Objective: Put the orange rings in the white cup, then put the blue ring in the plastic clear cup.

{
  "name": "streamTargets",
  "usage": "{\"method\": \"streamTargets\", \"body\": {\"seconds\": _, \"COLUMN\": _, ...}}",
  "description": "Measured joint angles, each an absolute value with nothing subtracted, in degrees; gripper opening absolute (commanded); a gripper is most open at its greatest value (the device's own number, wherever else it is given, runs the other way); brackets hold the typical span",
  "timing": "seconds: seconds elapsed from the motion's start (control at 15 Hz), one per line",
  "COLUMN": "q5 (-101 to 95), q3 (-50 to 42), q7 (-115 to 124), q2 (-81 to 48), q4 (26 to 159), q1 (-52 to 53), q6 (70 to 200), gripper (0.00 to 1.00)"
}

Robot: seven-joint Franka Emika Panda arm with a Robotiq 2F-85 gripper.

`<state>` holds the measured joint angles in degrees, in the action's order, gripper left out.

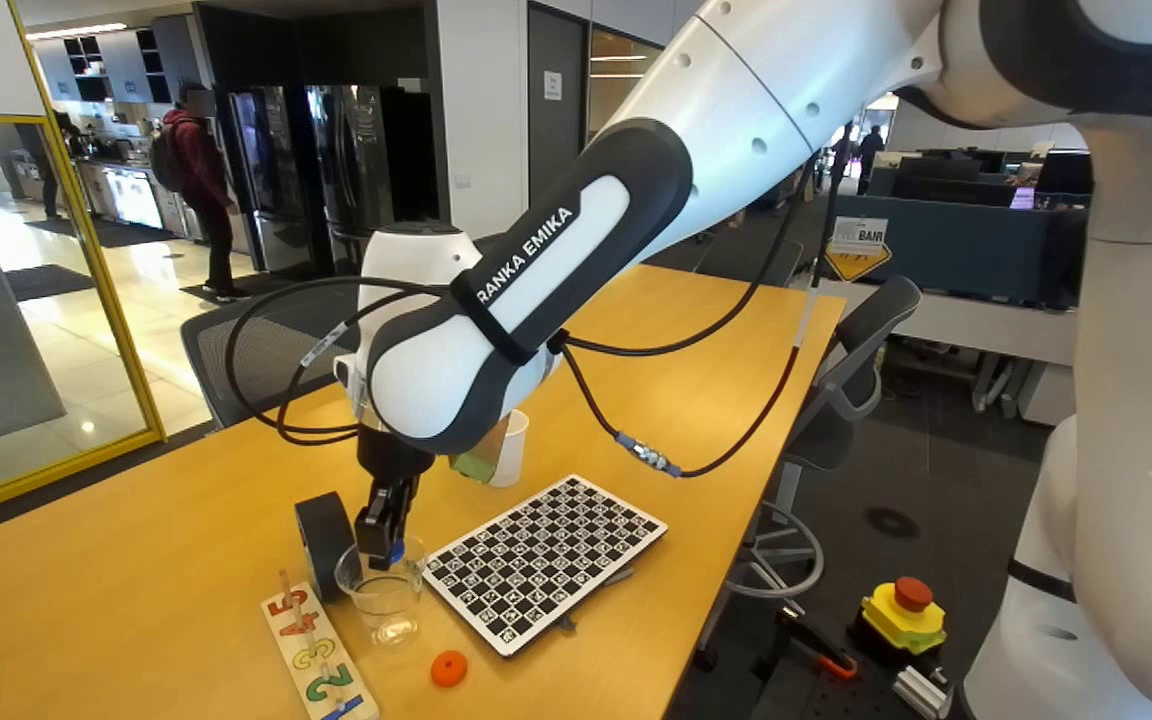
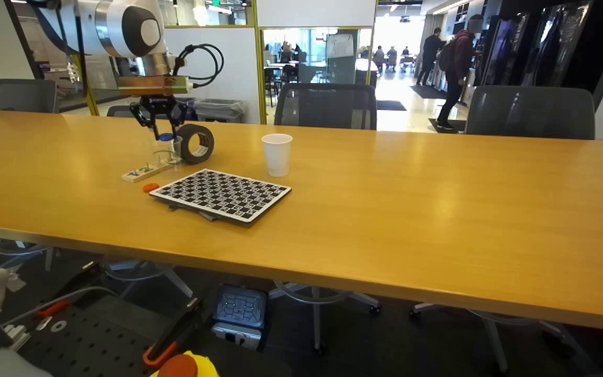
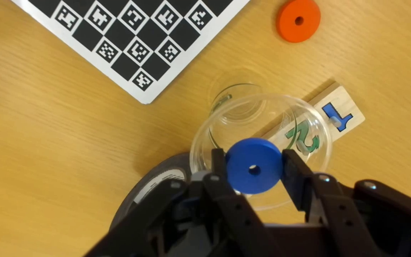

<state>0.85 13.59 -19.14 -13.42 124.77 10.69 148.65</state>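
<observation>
My gripper [image 3: 254, 157] is shut on the blue ring [image 3: 255, 184], pinching it at its two sides. In both exterior views the gripper [image 1: 380, 550] points down at the mouth of the plastic clear cup [image 1: 384, 603], with the blue ring [image 2: 165, 137] at about rim height. In the wrist view the ring overlaps the clear cup's [image 3: 325, 123] mouth. One orange ring [image 3: 288, 22] lies flat on the table near the clear cup. The white cup [image 2: 277, 157] stands upright farther off, partly behind the arm in an exterior view [image 1: 511, 452]. Its inside is hidden; other orange rings are not visible.
A black tape roll [image 2: 203, 144] stands upright against the clear cup's side. A wooden number board with pegs [image 1: 321, 655] lies beside the cup. A checkered board [image 1: 546, 560] lies flat between the two cups. The table edge [image 2: 333, 280] shows in front.
</observation>
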Motion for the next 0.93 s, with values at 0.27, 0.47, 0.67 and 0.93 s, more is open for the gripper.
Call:
{"method": "streamTargets", "body": {"seconds": 0.27, "q5": 1.4, "q3": 13.7, "q7": -19.6, "q2": -13.4, "q4": 124.7, "q1": 10.6, "q6": 147.6, "gripper": 0.89}}
{"method": "streamTargets", "body": {"seconds": 0.47, "q5": 1.4, "q3": 13.7, "q7": -19.6, "q2": -13.4, "q4": 124.7, "q1": 10.6, "q6": 147.2, "gripper": 1.0}}
{"method": "streamTargets", "body": {"seconds": 0.67, "q5": 1.4, "q3": 13.7, "q7": -19.5, "q2": -13.4, "q4": 124.8, "q1": 10.6, "q6": 147.2, "gripper": 1.0}}
{"method": "streamTargets", "body": {"seconds": 0.93, "q5": 0.0, "q3": 13.7, "q7": -16.1, "q2": -12.6, "q4": 125.8, "q1": 11.0, "q6": 147.4, "gripper": 1.0}}
